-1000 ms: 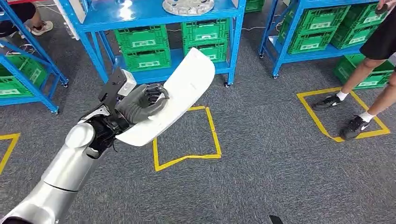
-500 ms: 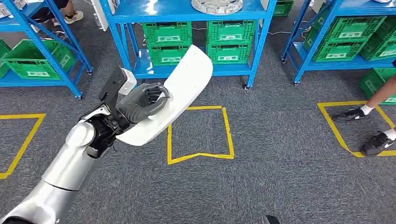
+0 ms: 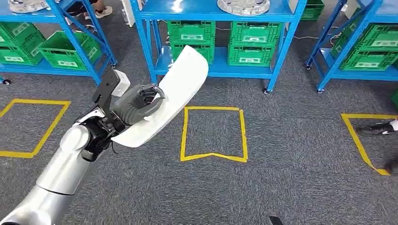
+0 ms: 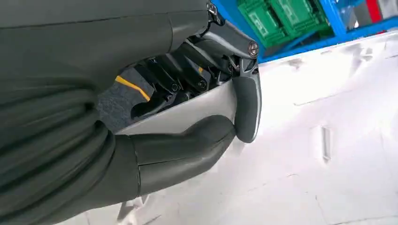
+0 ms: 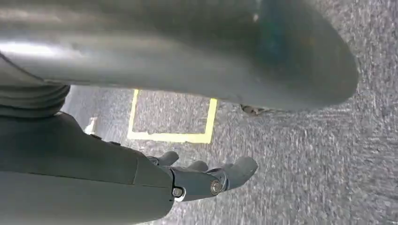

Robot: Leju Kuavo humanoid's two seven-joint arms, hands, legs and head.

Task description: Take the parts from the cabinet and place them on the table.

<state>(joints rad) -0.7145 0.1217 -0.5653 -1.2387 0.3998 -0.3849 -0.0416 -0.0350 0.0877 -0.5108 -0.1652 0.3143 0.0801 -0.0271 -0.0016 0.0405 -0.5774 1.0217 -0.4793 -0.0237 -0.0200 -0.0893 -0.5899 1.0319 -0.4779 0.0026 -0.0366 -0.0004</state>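
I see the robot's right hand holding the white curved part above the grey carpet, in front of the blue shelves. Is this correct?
Not quite: the left robot hand holds the white curved part, as the head view shows. The right robot hand hangs free. The grey carpet and blue shelves are as you say.

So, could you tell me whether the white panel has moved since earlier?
Yes. The white panel, in the left hand, earlier overlapped the left edge of the yellow floor square; now it sits left of it, as the view swung.

crates (image 3: 249, 43) sit on shelf (image 3: 220, 68) behind panel (image 3: 169, 96).
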